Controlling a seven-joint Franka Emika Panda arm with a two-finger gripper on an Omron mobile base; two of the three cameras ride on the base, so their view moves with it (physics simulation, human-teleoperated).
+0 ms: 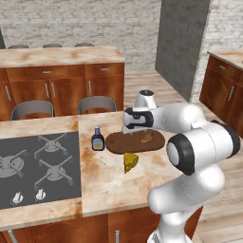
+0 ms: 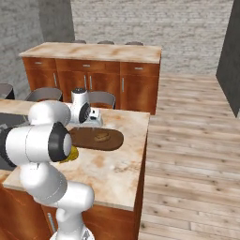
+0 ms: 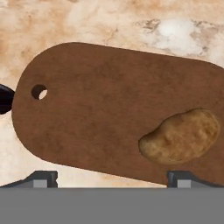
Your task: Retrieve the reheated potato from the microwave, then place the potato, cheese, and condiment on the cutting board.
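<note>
Nearest the front edge of the counter (image 1: 109, 185), the cheese (image 1: 130, 162) is seen lying on the stone, just off the near long edge of the cutting board (image 1: 124, 142) and apart from it. On the board itself the potato (image 1: 147, 137) is resting toward the right-hand end, free of any grip. In the hand view the potato (image 3: 181, 136) is shown lying flat on the wood, and a hanging hole is revealed at the board's (image 3: 96, 113) other rounded end, a detail not made out from the base cameras. The gripper (image 3: 113, 178) is held above the board, jaws spread wide and empty. Beside the board's left end the condiment (image 1: 98, 139) is standing upright on the counter. In the right base view the cheese (image 2: 71, 153) is half hidden behind the arm's elbow. Farther back, a second counter (image 2: 93, 51) over wooden cabinets is seen.
</note>
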